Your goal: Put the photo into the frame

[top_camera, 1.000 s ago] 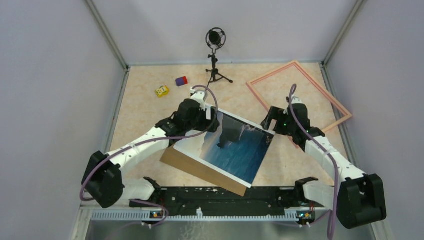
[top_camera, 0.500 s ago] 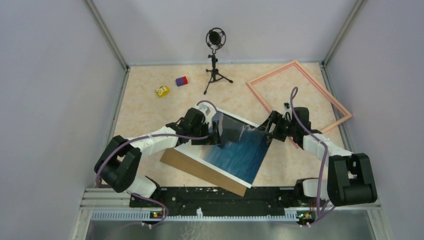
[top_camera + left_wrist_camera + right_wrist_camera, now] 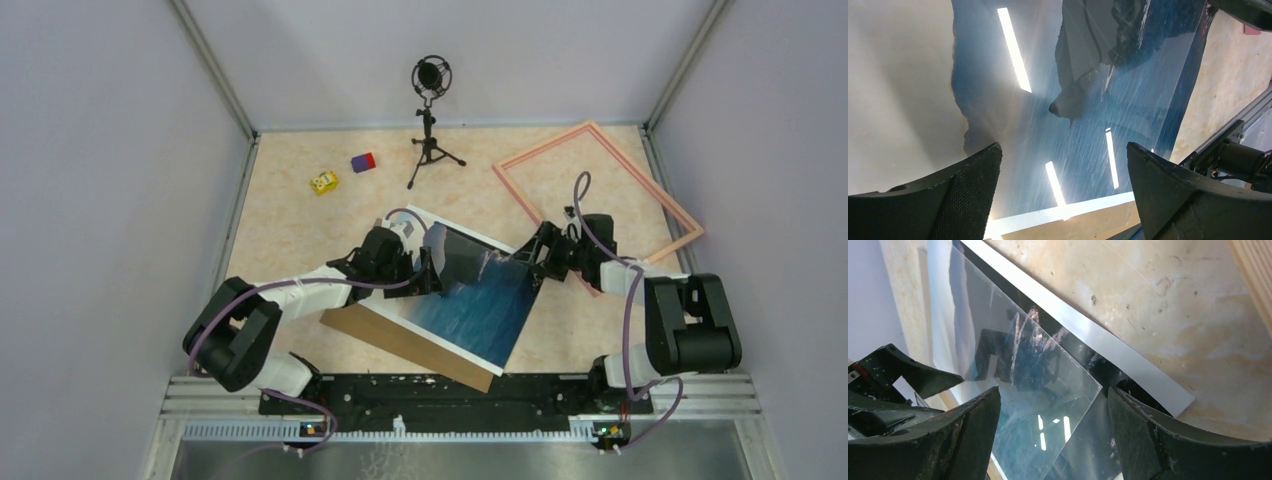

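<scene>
Photo (image 3: 475, 300) lay face up at mid tabletop (image 3: 285, 215), skewed, on top of a brown backing board (image 3: 395, 338) whose near-left edge stuck out from under it. Cliff/sea print w/ white border. It wasn't in the frame (image 3: 646, 178), which lay flat at the far right, apart from the photo. Left hand (image 3: 424, 272) sat low over the photo's left half and right hand (image 3: 532, 258) low at its far-right corner. Both hands were open: in each wrist view the fingers were spread wide w/ nothing clamped btwn them. Left wrist view showed the glossy print surface w/ bright bar reflections btwn the fingers; whether the fingers touched the print, can't tell. Right wrist view showed the corner of a clear sheet (image 3: 1063, 380) over the print, w/ the white border strip just beyond it. On the far side of the tabletop: mic (image 3: 430, 78) on a small tripod, yellow toy (image 3: 323, 182), purple/red block (image 3: 363, 162), all well apart from the photo.
</scene>
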`<state>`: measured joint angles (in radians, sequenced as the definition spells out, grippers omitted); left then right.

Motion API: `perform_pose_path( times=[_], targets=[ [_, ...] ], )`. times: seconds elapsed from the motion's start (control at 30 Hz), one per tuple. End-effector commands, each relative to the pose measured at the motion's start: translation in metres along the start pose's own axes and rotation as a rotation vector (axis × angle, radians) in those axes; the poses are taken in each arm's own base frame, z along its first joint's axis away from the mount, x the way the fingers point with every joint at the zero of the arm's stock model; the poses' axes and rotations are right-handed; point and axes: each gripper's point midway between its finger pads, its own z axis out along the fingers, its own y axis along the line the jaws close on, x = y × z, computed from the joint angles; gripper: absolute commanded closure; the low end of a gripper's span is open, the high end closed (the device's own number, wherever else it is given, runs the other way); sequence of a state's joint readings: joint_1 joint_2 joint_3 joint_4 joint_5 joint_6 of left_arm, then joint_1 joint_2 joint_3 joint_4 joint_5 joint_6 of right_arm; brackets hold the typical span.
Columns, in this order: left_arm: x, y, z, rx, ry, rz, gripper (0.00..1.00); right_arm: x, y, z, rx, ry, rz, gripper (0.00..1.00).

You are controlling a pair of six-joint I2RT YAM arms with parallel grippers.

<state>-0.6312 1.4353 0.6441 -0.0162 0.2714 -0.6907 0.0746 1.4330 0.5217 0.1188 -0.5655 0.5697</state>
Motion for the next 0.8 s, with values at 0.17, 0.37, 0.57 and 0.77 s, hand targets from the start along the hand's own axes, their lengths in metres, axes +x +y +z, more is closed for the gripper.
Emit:
perform_pose_path(
  times=[0.17,0.37,0.57,0.77],
  targets=[
    [0.03,0.027,0.008,-0.049,0.054,-0.05,0.02,-0.002,0.015,0.01,-0.129,0.001,0.022,0.23],
    [0.029,0.025,0.009,-0.043,0.052,-0.048,0.01,-0.003,0.052,-0.008,-0.281,0.007,0.083,0.26],
    [0.026,0.02,0.008,-0.019,0.039,-0.046,0.02,-0.008,0.078,-0.027,-0.362,-0.053,0.135,0.27],
    [0.024,0.013,0.008,0.017,0.037,-0.046,0.02,0.004,0.096,-0.013,-0.394,-0.102,0.15,0.31]
  ],
)
